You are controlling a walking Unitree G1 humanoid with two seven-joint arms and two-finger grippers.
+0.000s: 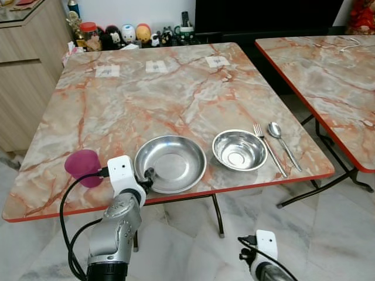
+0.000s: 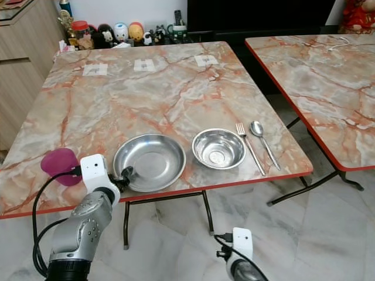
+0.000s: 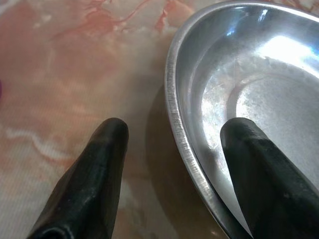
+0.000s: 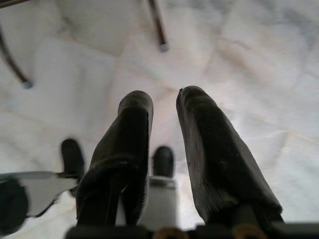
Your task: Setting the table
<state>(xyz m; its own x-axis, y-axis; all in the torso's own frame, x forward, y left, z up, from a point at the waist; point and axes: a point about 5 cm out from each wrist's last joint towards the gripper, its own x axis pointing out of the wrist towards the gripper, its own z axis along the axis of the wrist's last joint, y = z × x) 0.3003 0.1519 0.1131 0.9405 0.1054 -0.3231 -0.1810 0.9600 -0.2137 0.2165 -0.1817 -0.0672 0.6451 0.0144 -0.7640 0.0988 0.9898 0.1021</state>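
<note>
steel plate (image 1: 170, 163) sits at the near edge of the marble-patterned table (image 1: 117, 111), and the left tool (image 3: 172, 144) is right on it — fingers spread wide, straddling the plate's near-left rim, one finger (image 3: 259, 169) inside the dish, the other (image 3: 92, 174) outside, over the table top. nothing is clamped; there is a clear gap on each side of the rim. just to the left of that arm, a magenta cup (image 1: 84, 166) stands near the table's front edge, close to the plate but apart from it.

down low, the right tool (image 4: 164, 107) hangs idle over the pale tiled floor (image 4: 239, 59), fingers a little apart and holding nothing.

right of the plate, a smaller steel bowl (image 1: 239, 150) rests just beside it, and then a fork (image 1: 269, 148) and a spoon (image 1: 283, 143) lie side by side, handles pointing toward the front edge.

further back, three small white tags (image 1: 156, 67) lie in a row along the far side of the table. beyond that edge, a cluster of figurines and jars (image 1: 126, 34) stands against the wall — and off to the right a second marble-patterned table (image 1: 328, 76) stands apart, with a wooden cabinet (image 1: 26, 64) on the left.
</note>
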